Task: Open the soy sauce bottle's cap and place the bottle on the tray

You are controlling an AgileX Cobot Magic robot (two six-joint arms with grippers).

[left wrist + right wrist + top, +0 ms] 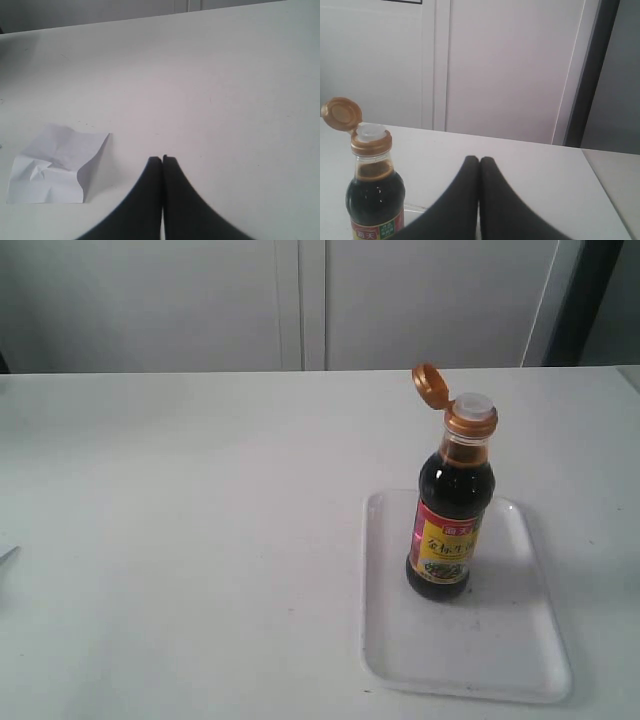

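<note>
Task apparently complete: small clear glass soy sauce bottle of dark liquid stands upright on flat white rectangular plastic tray, copper-gold flip-top cap hinged open. Left gripper and right gripper pinched together, empty, clear of bottle. Next move, if any: retreat only.

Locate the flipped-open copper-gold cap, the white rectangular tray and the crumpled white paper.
copper-gold flip-top cap (430,385), exterior view, inner face.
white rectangular plastic tray (500,660), exterior view, bare floor.
crumpled white paper (55,167), left wrist view, centre.
</note>
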